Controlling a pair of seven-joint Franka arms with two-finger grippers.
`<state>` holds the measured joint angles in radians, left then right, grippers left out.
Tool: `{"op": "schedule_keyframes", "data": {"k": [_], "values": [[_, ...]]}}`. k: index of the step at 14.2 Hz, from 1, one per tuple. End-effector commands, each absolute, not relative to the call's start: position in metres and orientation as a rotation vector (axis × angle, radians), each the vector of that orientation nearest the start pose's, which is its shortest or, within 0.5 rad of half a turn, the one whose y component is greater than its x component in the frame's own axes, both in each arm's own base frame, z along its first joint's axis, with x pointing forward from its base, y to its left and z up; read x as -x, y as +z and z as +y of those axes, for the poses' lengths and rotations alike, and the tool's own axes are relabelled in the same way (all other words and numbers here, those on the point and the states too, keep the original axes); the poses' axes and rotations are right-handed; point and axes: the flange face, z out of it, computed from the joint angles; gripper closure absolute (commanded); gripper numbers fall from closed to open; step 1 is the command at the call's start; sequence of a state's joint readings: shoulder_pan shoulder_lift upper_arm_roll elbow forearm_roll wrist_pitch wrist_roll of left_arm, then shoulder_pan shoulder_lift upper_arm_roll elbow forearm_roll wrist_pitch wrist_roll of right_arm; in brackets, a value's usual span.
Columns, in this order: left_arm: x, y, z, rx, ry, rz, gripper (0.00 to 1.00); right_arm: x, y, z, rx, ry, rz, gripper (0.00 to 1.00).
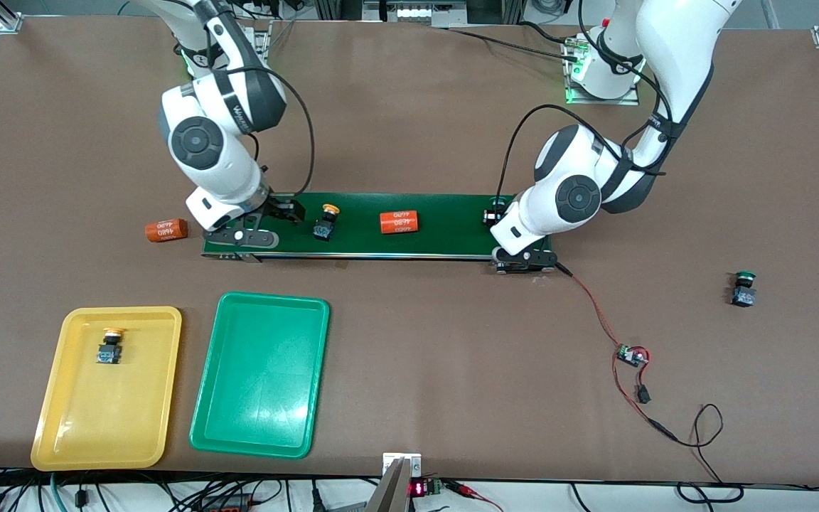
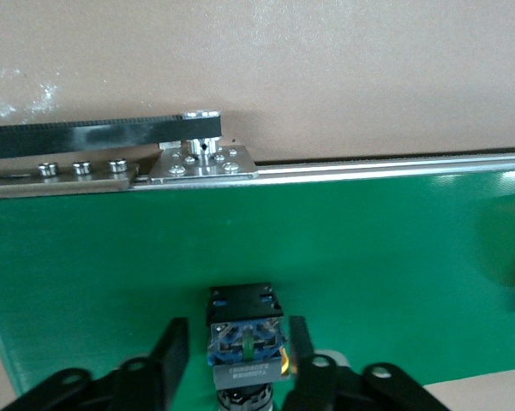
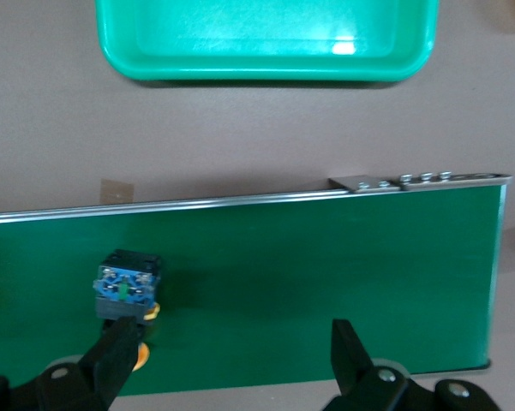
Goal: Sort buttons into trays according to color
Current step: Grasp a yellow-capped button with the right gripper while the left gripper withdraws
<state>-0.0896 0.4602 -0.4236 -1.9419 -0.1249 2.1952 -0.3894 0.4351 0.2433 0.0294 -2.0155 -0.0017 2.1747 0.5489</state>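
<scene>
Front view first: the right end effector (image 1: pixel 288 212) sits low over the right arm's end of the dark green conveyor belt (image 1: pixel 445 227), with a yellow-capped button (image 1: pixel 325 222) lying on the belt just beside it. An orange cylinder (image 1: pixel 399 222) rests mid-belt, another orange cylinder (image 1: pixel 166 230) on the table (image 1: pixel 452 107) just off the belt's end. The left end effector (image 1: pixel 496 215) is down over the belt's other end, mostly hidden by its own wrist. A second yellow-capped button (image 1: pixel 110 345) lies in the yellow tray (image 1: pixel 107 387); the green tray (image 1: pixel 261 375) sits beside it. A green-capped button (image 1: pixel 743 288) stands on the table well apart from both end effectors, toward the left arm's end.

Left wrist view: the left end effector (image 2: pixel 237 355) has its fingers (image 2: pixel 172 349) narrowly parted either side of a button (image 2: pixel 244 338) on the belt, blue base up, small gaps showing on both sides.

Right wrist view: the right end effector (image 3: pixel 231 360) is spread wide, holding nothing. The yellow-capped button (image 3: pixel 126 287) lies just by one finger (image 3: pixel 118 351).
</scene>
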Motion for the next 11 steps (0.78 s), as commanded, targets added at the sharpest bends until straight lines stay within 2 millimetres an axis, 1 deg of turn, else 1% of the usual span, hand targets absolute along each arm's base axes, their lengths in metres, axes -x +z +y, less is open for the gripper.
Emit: {"op": "schedule_keyframes", "data": {"k": [1,2,3,4,6,8,9,11], "values": [[-0.528,0.286,-0.289,3.309,0.401,-0.004,0.00,-0.517,0.308,0.278,3.186,0.091,0.176,0.00],[-0.532,0.300,-0.283,3.306,0.384,-0.013,0.00,-0.516,0.297,0.282,3.189,0.098,0.199,0.00],[-0.533,0.316,-0.276,3.299,0.372,-0.021,0.00,-0.513,0.290,0.290,3.191,0.082,0.191,0.00],[-0.536,0.330,-0.263,3.291,0.360,-0.041,0.00,-0.513,0.283,0.294,3.198,0.073,0.197,0.00],[-0.545,0.354,-0.230,3.273,0.325,-0.109,0.00,-0.512,0.272,0.300,3.200,0.059,0.189,0.00],[-0.558,0.358,-0.186,3.256,0.329,-0.198,0.00,-0.512,0.264,0.300,3.200,0.062,0.188,0.00],[-0.562,0.361,-0.166,3.252,0.327,-0.176,0.00,-0.512,0.260,0.300,3.200,0.062,0.188,0.00],[-0.572,0.356,-0.115,3.232,0.326,-0.102,0.00,-0.512,0.252,0.300,3.204,0.070,0.185,0.00]]}}
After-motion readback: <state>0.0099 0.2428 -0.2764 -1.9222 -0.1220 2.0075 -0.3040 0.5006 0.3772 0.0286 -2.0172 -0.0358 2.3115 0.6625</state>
